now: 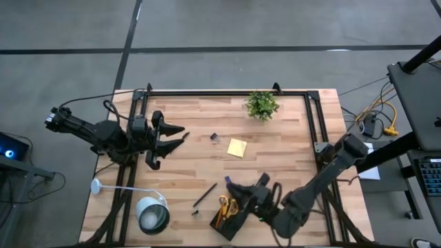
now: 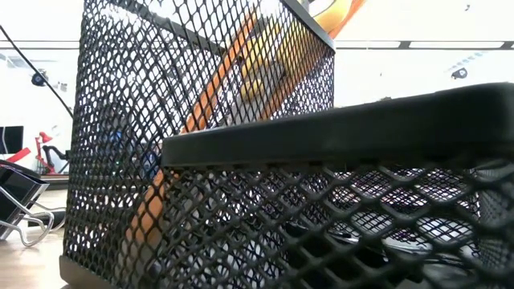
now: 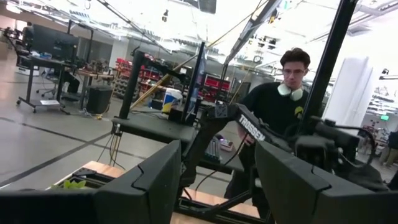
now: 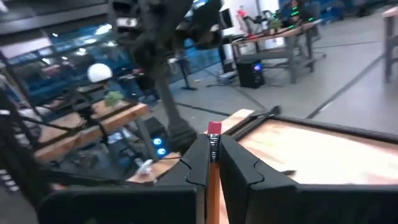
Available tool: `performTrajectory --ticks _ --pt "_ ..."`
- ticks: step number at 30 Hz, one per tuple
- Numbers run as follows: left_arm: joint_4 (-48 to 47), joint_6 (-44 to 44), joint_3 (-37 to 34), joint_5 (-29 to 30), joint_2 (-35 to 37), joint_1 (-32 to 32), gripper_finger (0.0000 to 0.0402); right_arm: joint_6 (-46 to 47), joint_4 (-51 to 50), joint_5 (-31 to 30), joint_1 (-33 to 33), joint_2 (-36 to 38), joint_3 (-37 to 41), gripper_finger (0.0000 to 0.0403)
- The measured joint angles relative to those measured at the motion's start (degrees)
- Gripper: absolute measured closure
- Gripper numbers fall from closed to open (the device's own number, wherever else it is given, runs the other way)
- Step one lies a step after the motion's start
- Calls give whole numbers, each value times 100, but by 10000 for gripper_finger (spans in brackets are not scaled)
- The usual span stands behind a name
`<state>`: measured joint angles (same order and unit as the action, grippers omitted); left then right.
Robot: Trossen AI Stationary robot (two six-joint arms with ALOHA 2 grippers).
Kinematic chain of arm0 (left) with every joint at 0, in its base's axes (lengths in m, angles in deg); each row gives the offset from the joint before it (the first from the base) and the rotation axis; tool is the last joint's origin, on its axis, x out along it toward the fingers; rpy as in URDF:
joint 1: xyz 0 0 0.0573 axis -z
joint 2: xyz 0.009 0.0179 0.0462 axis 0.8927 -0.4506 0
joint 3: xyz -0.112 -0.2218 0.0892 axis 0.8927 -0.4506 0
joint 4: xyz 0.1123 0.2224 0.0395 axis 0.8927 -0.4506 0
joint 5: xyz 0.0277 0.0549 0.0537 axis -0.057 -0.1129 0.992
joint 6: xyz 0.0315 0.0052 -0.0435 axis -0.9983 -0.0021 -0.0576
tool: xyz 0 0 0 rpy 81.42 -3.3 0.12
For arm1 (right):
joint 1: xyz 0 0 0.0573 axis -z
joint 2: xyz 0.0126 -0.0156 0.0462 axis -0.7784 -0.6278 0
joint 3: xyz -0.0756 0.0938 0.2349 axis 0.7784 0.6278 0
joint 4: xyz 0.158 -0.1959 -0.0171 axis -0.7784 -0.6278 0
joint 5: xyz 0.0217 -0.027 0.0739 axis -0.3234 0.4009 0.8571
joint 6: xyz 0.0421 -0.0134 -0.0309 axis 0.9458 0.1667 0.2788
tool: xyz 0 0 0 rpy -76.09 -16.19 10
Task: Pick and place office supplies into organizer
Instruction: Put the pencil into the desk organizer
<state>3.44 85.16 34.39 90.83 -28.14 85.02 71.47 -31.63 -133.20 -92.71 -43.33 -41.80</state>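
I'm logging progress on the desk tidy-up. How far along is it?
Partly done. The scissors already stand in the organizer. In hand: the right gripper, above the organizer, is shut on an orange pencil. Left: a black pen, the sticky-note pad and a binder clip lie on the table. The left gripper waits open.

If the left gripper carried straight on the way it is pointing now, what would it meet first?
Probably the right arm: the open left gripper points across the table toward it, with clear air between. Depth is unclear; held high, it would pass over the clip.
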Motion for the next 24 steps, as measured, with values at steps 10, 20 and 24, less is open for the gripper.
performTrajectory --ticks 10,20,24 --pt "48 -2 24 -2 217 0 210 -1056 2077 144 71 -981 -150 392" --pt "74 147 134 -2 519 1 210 -887 2081 -146 180 -1720 -368 392" --pt "62 148 151 -6 575 0 210 -734 2083 -343 175 -1845 -341 392"
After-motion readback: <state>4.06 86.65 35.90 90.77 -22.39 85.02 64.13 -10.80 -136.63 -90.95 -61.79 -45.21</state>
